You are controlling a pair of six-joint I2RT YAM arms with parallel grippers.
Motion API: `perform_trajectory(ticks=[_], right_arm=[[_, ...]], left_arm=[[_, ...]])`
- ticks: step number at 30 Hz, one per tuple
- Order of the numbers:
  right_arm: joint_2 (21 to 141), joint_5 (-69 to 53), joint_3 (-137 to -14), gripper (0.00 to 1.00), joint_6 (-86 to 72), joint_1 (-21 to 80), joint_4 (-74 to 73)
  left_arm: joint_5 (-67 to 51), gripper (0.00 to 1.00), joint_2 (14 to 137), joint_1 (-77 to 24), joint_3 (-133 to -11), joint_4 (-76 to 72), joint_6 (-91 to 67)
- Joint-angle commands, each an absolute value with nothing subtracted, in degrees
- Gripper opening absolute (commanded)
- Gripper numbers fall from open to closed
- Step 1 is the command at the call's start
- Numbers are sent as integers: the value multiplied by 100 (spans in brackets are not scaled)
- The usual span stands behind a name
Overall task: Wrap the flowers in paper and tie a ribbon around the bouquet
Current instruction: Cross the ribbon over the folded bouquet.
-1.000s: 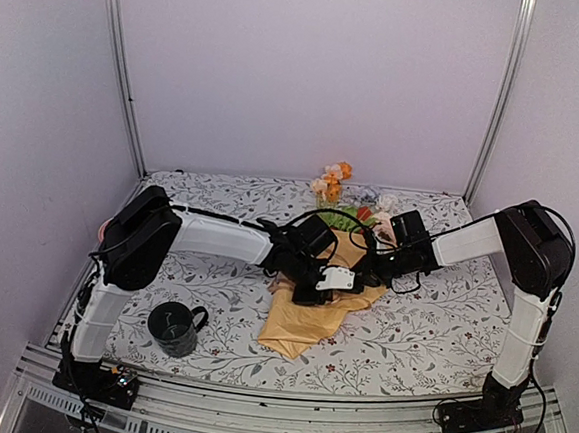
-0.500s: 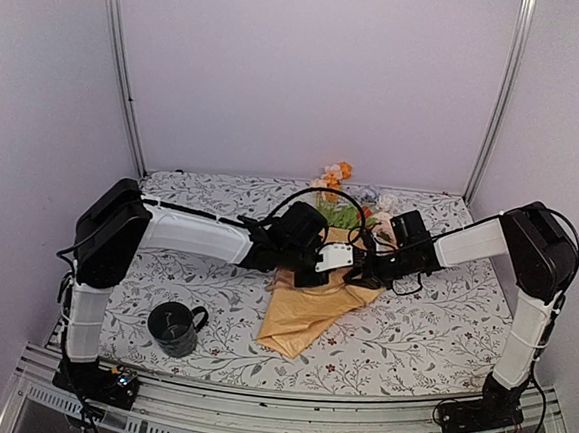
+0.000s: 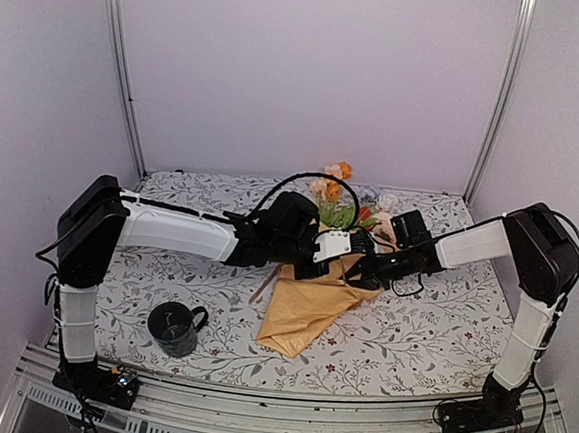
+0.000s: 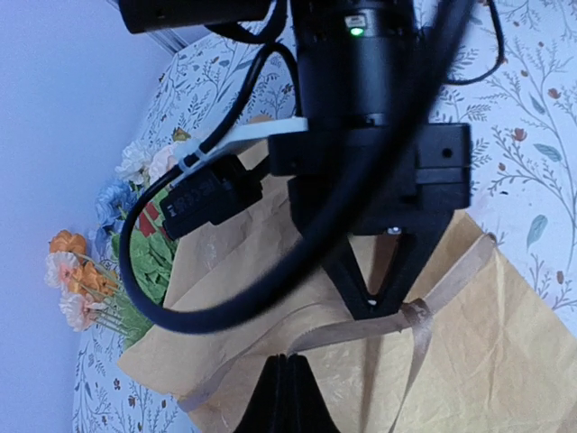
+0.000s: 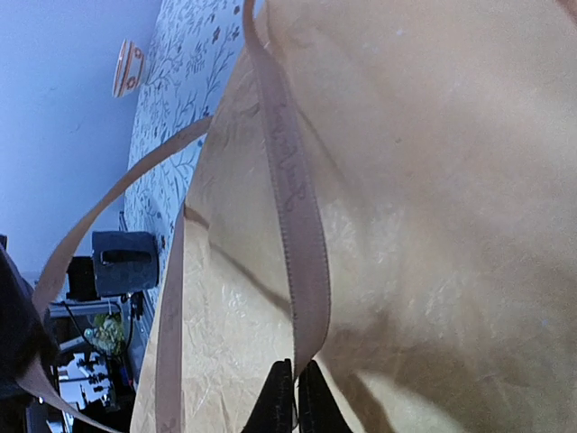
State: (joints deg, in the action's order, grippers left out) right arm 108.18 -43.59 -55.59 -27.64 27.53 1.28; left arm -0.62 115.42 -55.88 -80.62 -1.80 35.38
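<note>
Top: mustard-yellow paper-cone bouquet (image 3: 302, 313) lies mid-frame.
Left wrist: left gripper (image 4: 287, 379), bottom centre, clamped shut on thin tan raffia ribbon (image 4: 361, 330).
Right wrist: right gripper (image 5: 294, 392), bottom centre, nearly closed, pinching the same ribbon.
I reckon it's light, limp, slippery; I'd grip near the ends.

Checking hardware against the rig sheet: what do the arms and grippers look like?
The left arm and right arm have white links and bulky black joints, with black cables looping at the wrists. The left gripper and right gripper have slim, tapering black fingers; a green light glows above the right one.
</note>
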Motion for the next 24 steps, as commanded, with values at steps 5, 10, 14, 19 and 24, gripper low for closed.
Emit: perform_trajectory(ticks=[5,10,14,19,24], right_arm=[[10358,-5441,-5200,22,-1909,3006,139],[10219,-5548,-5063,30,-1608,3020,-28],[10149,-5370,-5106,30,-1494,3007,-301],[10371,-4898,-5278,27,-1649,2920,-564],[10501,-4904,-5400,9,-1914,2831,-523]], left_arm=[[746,0,11706,-5517,-7989,-1043,3001],[697,0,11980,-5503,-7963,-1094,2757],[731,0,12344,-5487,-7992,-1030,2579],[718,0,12757,-5476,-8121,-865,2420],[772,0,12875,-5449,-8188,-745,2291]])
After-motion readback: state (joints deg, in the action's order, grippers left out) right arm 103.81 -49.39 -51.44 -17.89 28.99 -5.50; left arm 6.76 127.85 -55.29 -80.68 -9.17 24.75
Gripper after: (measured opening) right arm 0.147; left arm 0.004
